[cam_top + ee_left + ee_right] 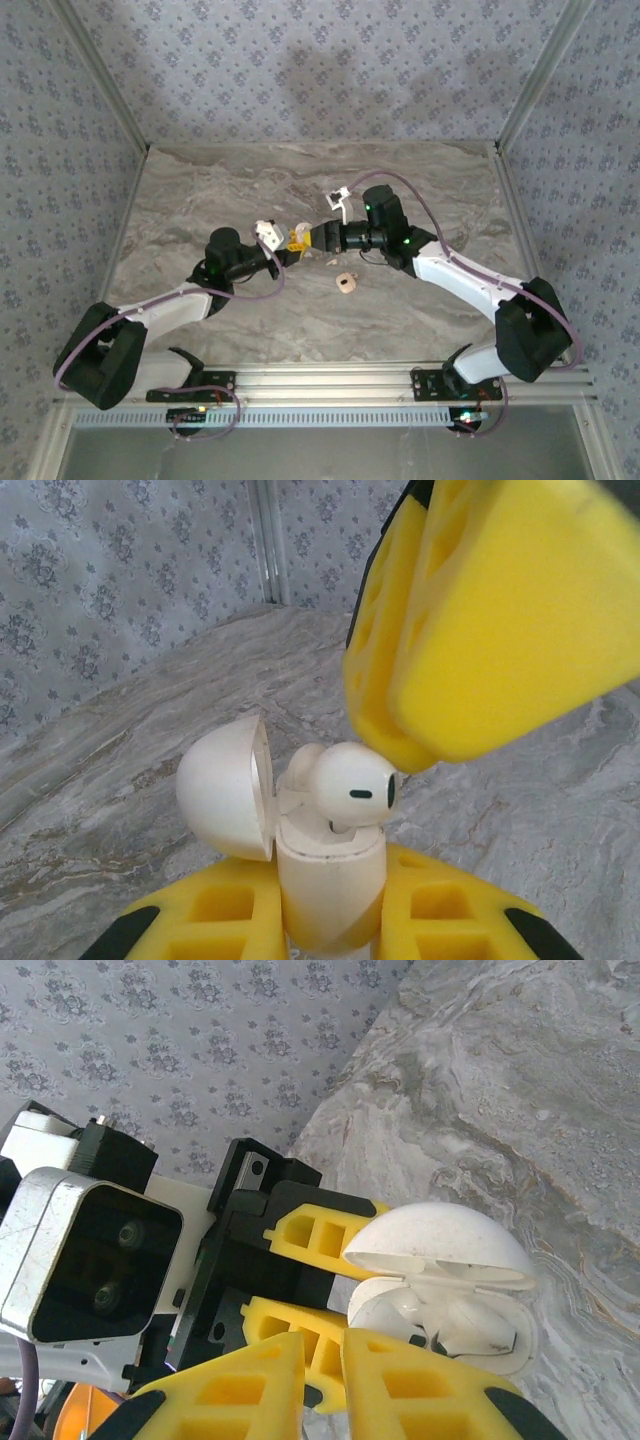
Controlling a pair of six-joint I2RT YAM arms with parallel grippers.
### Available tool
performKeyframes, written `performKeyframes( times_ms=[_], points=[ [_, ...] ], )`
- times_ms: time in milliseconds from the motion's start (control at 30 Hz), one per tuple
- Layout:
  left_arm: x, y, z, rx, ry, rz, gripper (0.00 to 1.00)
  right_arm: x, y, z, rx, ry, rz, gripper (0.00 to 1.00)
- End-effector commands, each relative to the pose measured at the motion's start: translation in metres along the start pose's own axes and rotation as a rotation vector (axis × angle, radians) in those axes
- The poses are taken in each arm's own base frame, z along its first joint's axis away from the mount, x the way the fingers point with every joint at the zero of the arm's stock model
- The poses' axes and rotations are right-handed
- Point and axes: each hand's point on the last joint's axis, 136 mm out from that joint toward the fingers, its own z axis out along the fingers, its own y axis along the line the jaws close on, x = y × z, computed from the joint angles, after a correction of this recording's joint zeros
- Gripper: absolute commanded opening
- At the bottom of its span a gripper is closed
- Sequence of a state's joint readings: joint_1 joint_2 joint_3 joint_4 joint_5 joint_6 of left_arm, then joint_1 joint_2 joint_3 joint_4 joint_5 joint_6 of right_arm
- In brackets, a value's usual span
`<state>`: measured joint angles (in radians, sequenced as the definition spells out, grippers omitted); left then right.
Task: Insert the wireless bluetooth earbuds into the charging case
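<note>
My left gripper [330, 920] is shut on the lower body of the white charging case [330, 875], holding it upright with its domed lid [225, 785] swung open to the left. One of the wireless bluetooth earbuds [350, 785] sits in the case mouth with its head sticking up. The other earbud [300, 763] shows just behind it. My right gripper [400, 752] is partly open, and its yellow tips touch the front earbud's head from above right. In the right wrist view the partly open right gripper [325, 1345] hovers beside the open case [480, 1345]. In the top view both grippers, left [293, 240] and right [318, 237], meet mid-table.
A small tan rounded object [345, 284] lies on the marble table [420, 190] just in front of the two grippers. Patterned walls close in the back and sides. An aluminium rail [330, 375] runs along the near edge.
</note>
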<state>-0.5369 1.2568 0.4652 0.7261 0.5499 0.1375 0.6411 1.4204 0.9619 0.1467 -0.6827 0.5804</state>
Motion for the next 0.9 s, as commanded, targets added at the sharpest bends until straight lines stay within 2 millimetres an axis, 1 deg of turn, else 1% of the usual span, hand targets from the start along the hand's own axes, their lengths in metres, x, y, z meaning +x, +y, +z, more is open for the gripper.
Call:
performKeyframes(
  times_ms=[0, 167, 267, 400, 500, 600, 700, 800, 867],
  points=[
    [-0.041, -0.004, -0.003, 0.023, -0.107, 0.062, 0.14, -0.008, -0.008, 0.002, 0.055, -0.022, 0.003, 0.22],
    [-0.042, -0.005, -0.004, 0.026, -0.111, 0.064, 0.14, -0.012, -0.011, 0.002, 0.076, -0.031, 0.004, 0.23],
    [-0.042, -0.005, -0.004, 0.027, -0.110, 0.066, 0.14, -0.014, -0.006, 0.001, 0.059, -0.038, -0.011, 0.23],
    [-0.040, -0.007, -0.004, 0.035, -0.104, 0.066, 0.14, -0.020, 0.009, -0.011, 0.035, -0.058, -0.077, 0.28],
    [-0.036, -0.010, -0.003, 0.055, -0.091, 0.077, 0.14, -0.021, 0.012, -0.028, 0.060, -0.065, -0.142, 0.31],
    [-0.030, -0.018, -0.001, 0.091, -0.047, 0.111, 0.14, -0.023, 0.011, -0.049, 0.114, -0.059, -0.238, 0.34],
    [-0.021, -0.025, -0.001, 0.127, 0.020, 0.159, 0.14, -0.022, 0.012, -0.067, 0.165, -0.037, -0.405, 0.37],
    [-0.015, -0.032, -0.001, 0.157, 0.060, 0.194, 0.14, -0.017, 0.011, -0.078, 0.209, 0.026, -0.579, 0.38],
    [-0.015, -0.037, 0.000, 0.172, 0.063, 0.207, 0.14, -0.014, 0.011, -0.081, 0.208, 0.072, -0.709, 0.42]
  ],
)
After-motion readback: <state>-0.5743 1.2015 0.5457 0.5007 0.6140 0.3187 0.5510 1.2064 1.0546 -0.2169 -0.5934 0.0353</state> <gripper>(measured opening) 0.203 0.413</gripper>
